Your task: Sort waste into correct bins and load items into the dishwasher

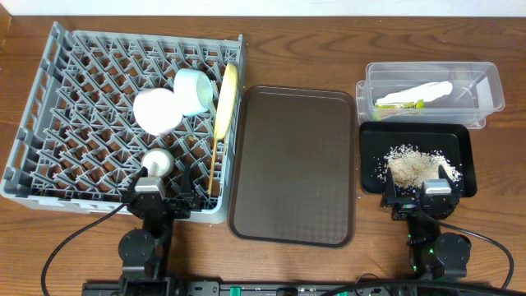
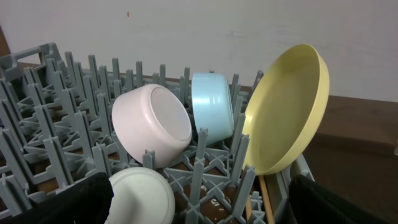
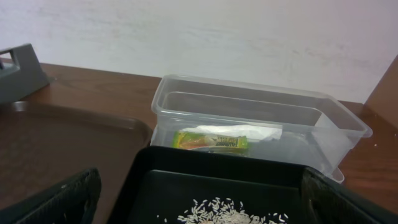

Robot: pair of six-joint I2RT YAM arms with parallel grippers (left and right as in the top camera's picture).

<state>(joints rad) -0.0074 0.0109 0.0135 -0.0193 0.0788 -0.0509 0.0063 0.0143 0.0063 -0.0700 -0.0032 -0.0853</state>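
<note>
Yellow plate upright in rack; rice in black tray

loc: lab bench | evid: wood table, plain wall (2 arms mounted)

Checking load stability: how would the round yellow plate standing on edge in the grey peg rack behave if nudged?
The round yellow plate leans against pegs of the grey plastic rack, so it would likely rock, not fall. Its smooth rim looks slippery; probably stiff and light.
</note>
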